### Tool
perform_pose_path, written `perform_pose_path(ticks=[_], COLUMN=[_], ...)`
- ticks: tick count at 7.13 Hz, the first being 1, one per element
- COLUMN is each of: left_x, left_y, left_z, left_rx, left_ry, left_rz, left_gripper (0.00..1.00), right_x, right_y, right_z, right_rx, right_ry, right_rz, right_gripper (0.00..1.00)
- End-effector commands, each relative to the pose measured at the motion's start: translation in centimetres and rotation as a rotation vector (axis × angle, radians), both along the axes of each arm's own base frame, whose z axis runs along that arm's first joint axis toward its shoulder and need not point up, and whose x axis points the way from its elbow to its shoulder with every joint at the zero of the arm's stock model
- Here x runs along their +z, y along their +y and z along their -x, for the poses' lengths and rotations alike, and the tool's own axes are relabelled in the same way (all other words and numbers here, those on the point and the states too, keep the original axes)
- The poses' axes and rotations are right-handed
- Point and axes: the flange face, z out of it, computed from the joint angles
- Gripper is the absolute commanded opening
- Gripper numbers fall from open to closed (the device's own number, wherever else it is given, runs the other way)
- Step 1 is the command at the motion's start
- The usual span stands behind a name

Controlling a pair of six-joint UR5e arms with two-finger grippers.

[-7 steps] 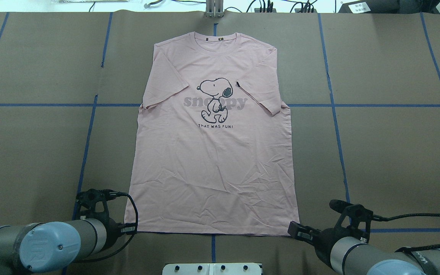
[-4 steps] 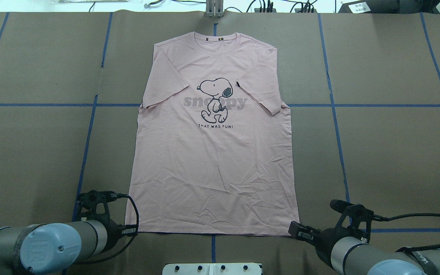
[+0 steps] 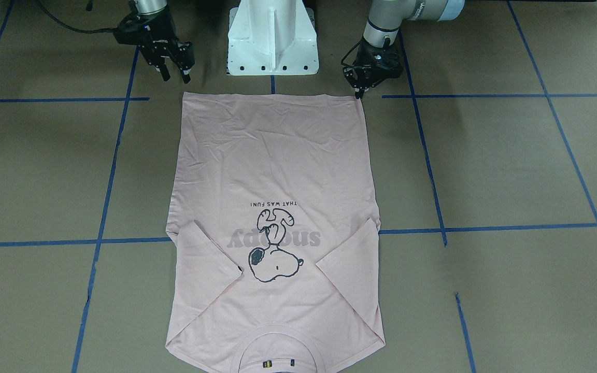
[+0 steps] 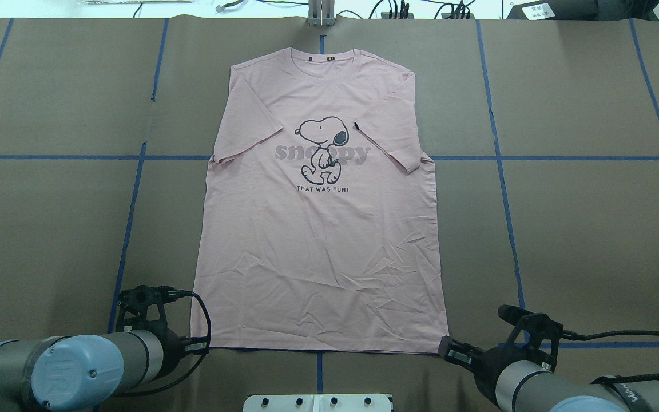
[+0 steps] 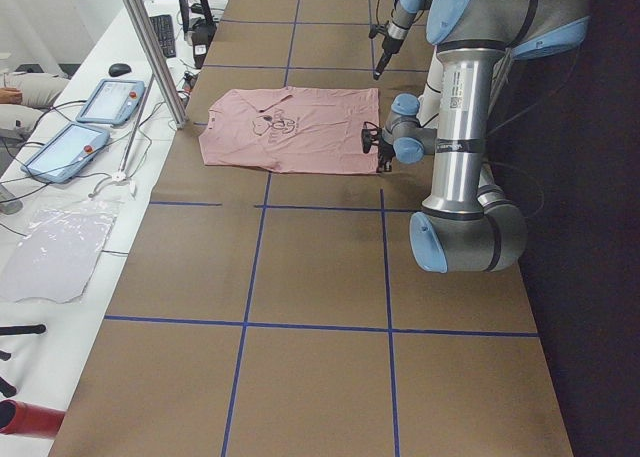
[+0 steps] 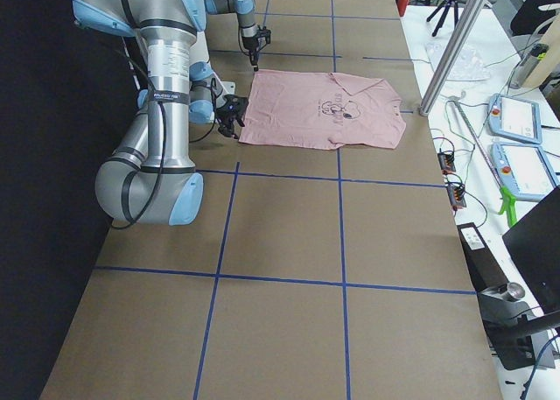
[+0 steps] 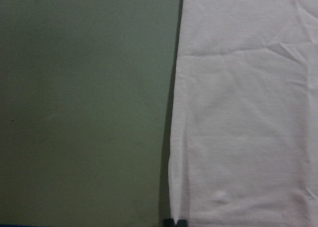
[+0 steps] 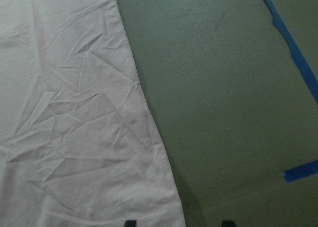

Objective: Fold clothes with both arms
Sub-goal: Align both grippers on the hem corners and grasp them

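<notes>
The pale pink T-shirt (image 4: 318,246) lies flat, print up, with both sleeves folded inward and its collar at the far edge. Its hem faces the robot base (image 3: 272,155). My left gripper (image 4: 199,346) is down at the hem's left corner. In the left wrist view its fingertips (image 7: 175,222) meet on the T-shirt's corner edge (image 7: 238,113), so it is shut on the fabric. My right gripper (image 3: 175,77) hangs open at the hem's other corner. One of its tips is over the T-shirt (image 8: 74,113) and the other is over bare table.
The white pedestal base (image 3: 272,36) stands between the two arms, just behind the hem. Blue tape lines (image 4: 501,171) grid the brown table. Tablets (image 5: 110,102) and a metal pole (image 5: 150,47) stand beyond the collar end. Cables lie along the far edge (image 4: 398,8).
Both wrists have barely moved. The left gripper now sits on the left hem corner, which has shifted a little inward. The rest of the T-shirt has not moved.
</notes>
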Motion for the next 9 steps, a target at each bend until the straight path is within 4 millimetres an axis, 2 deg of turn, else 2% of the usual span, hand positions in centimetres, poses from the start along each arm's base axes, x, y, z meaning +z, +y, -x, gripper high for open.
perform_pose_path(ticks=[1, 2, 3, 4, 5, 7, 8, 9], left_x=[-0.5, -0.5, -0.6, -0.6, -0.5, -0.5, -0.5, -0.5], left_y=[0.0, 0.0, -0.3, -0.6, -0.7, -0.3, -0.5, -0.5], left_z=[-0.2, -0.2, -0.1, -0.1, 0.0, -0.2, -0.2, -0.2], left_rx=[-0.003, -0.005, -0.030, -0.049, -0.063, -0.059, -0.074, -0.074], left_ry=[0.012, 0.012, 0.009, 0.005, 0.002, 0.001, -0.002, -0.002], left_rz=[-0.005, -0.007, -0.026, -0.043, -0.054, -0.057, -0.069, -0.070], left_gripper=[0.00, 0.00, 0.00, 0.00, 0.00, 0.00, 0.00, 0.00], right_x=[0.4, 0.5, -0.8, -1.1, -0.2, 1.1, 1.2, 0.4], right_y=[1.0, 1.5, 1.6, 1.1, 0.9, -0.5, -1.1, -1.4], right_z=[0.8, 1.4, 2.6, 3.5, 4.2, 4.2, 4.9, 6.0], right_rx=[-0.006, -0.019, -0.024, -0.015, -0.012, -0.002, -0.005, 0.001], right_ry=[0.026, 0.063, 0.064, 0.065, 0.087, 0.139, 0.154, 0.140], right_rz=[0.012, 0.010, 0.003, 0.000, -0.003, -0.024, -0.043, -0.043], right_gripper=[0.53, 0.53, 0.52, 0.52, 0.51, 0.49, 0.49, 0.49])
